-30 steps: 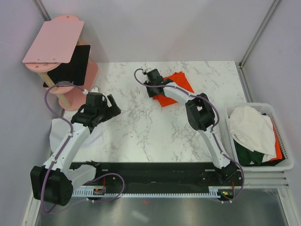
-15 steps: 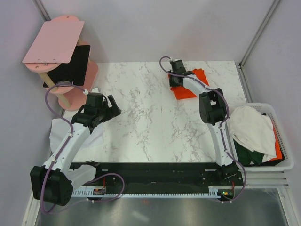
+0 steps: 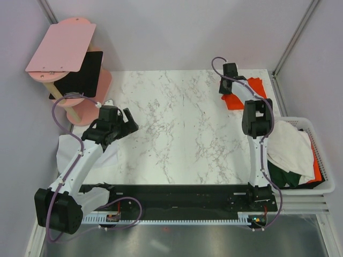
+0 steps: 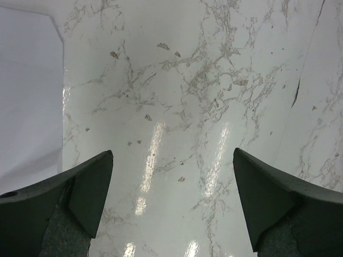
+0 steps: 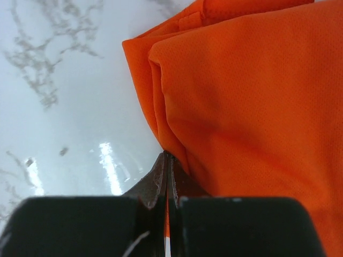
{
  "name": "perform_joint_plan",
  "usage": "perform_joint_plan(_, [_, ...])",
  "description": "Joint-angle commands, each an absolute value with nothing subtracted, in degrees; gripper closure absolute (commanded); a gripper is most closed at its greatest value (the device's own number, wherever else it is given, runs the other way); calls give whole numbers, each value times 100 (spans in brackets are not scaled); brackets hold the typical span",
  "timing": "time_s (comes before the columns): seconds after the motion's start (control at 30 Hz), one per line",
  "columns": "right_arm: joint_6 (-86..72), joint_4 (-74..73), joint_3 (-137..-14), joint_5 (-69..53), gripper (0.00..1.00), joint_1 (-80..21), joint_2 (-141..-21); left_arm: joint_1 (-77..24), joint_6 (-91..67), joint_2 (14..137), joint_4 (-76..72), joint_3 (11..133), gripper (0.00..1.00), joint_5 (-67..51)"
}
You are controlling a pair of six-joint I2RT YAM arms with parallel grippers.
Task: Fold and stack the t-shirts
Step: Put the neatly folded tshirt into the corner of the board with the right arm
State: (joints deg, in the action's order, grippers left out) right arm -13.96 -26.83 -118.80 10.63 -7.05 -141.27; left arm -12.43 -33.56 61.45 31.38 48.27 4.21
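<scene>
The white basket (image 3: 293, 121) sits off the table's (image 3: 177, 144) right edge. A crumpled white t-shirt (image 3: 289, 145) lies on top of what is in it. A dark green t-shirt (image 3: 281, 174) shows beneath it at the basket's near end, and a strip of orange fabric (image 3: 318, 168) lies against the basket's outer wall.

Just beyond the basket's far end, on the table's corner, lies the orange t-shirt (image 3: 245, 96), bunched and partly folded. The right arm (image 3: 256, 139) runs alongside the basket's inner wall, stretched almost straight out to that corner. The right gripper (image 3: 227, 85) is down at the shirt's edge farthest from the basket.

The left arm (image 3: 80, 160) is across the table from the basket, bent at the elbow. The left gripper (image 3: 128, 119) is raised over bare marble and points toward the table's middle.

The overhead view does not show either grip; the wrist cameras do. In the right wrist view the right gripper (image 5: 167, 159) has its fingers pressed together, pushing against the orange t-shirt's (image 5: 241, 96) edge. In the left wrist view the left gripper (image 4: 172, 155) has its fingers (image 4: 88, 187) spread wide with only marble between them.
</scene>
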Motion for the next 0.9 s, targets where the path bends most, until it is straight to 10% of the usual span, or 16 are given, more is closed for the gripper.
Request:
perform_joint_plan(0.0, [-1512, -3392, -11847, 1336, 100, -282, -14106, -1292, -3261, 6126, 3103, 4720, 0, 457])
perform_joint_plan(0.6, [-1635, -3085, -11628, 186, 95, 220, -13369, -1450, -3278, 6205, 3050, 4684, 0, 475])
perform_joint_plan(0.87, [-1170, -2857, -11128, 132, 21, -1009, -11868, -1704, -3199, 6275, 2988, 4851, 0, 413])
